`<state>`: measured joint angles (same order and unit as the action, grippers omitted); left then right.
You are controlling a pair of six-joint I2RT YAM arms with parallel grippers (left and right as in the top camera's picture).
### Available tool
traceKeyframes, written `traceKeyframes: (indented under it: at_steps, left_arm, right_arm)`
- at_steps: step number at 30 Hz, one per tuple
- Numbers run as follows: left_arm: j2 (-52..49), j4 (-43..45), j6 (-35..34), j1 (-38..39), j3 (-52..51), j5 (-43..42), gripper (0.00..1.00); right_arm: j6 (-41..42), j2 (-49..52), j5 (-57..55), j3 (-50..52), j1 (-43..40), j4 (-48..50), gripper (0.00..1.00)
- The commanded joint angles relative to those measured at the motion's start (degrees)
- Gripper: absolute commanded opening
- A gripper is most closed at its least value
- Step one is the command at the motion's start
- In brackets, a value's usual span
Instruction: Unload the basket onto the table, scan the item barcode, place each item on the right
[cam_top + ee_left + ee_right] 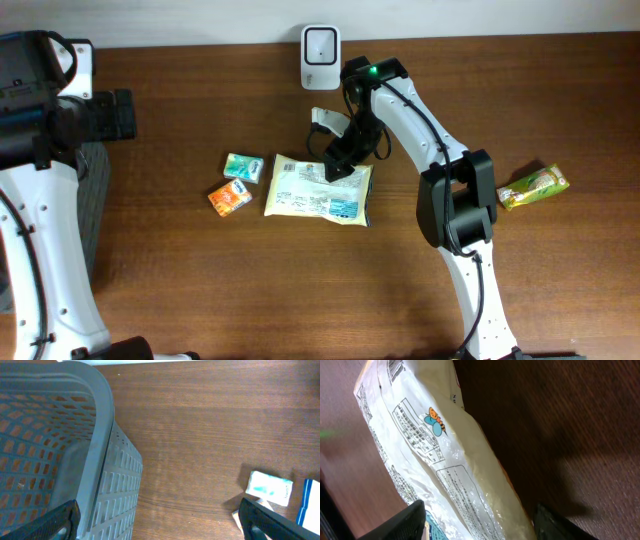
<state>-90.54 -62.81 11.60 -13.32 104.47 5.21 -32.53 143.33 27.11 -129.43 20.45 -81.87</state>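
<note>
It looked like a mock shop checkout: a white barcode scanner [320, 45] stood at the back edge of a dark wooden counter [200, 290]. Sealed snack packets [243, 166], among them a large white bag [305, 190], lay on the wood. A grey plastic shopping basket [50, 435] sat at the left end.

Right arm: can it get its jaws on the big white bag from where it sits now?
Probably yes. The right gripper hangs over the white bag at its far right corner, jaws open with the bag's edge between the fingers. Nothing lies in between; the small packets sit off to the bag's left.
</note>
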Motion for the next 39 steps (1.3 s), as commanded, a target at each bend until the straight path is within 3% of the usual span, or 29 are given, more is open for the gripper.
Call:
traceKeyframes:
  at_steps: [1, 12, 17, 19, 23, 27, 29, 32, 39]
  left_arm:
    - [0.0, 0.1, 0.9, -0.3, -0.1, 0.4, 0.99]
    - [0.0, 0.1, 0.9, -0.3, -0.1, 0.4, 0.99]
    - [0.0, 0.1, 0.9, -0.3, -0.1, 0.4, 0.99]
    - [0.0, 0.1, 0.9, -0.3, -0.1, 0.4, 0.99]
    - [0.0, 0.1, 0.9, -0.3, -0.1, 0.4, 0.99]
    - [0.0, 0.1, 0.9, -0.3, -0.1, 0.4, 0.99]
    - [0.0, 0.1, 0.9, -0.3, -0.1, 0.4, 0.99]
    - [0.0, 0.1, 0.9, -0.3, -0.1, 0.4, 0.99]
    - [0.0, 0.1, 0.9, -0.3, -0.1, 0.4, 0.99]
  right_arm:
    - [0.7, 0.6, 0.5, -0.2, -0.3, 0.2, 0.69]
    - [19.4, 0.2, -5.6, -8.0, -1.2, 3.3, 0.68]
    - [33.4, -2.3, -11.8, -14.2, 0.4, 2.0, 0.69]
    - [41.8, -3.2, -11.1, -14.6, 1.8, 1.7, 0.68]
    - [49.5, -3.1, -8.1, -13.7, 6.2, 0.9, 0.65]
    - [51.1, -3.1, -9.0, -12.8, 12.7, 3.9, 0.64]
    - [55.1, -3.1, -16.0, -11.3, 15.6, 4.8, 0.64]
    - [55.5, -3.1, -18.1, -9.3, 16.2, 4.2, 0.64]
    - [43.5, -3.2, -14.1, -8.8, 10.9, -2.4, 0.68]
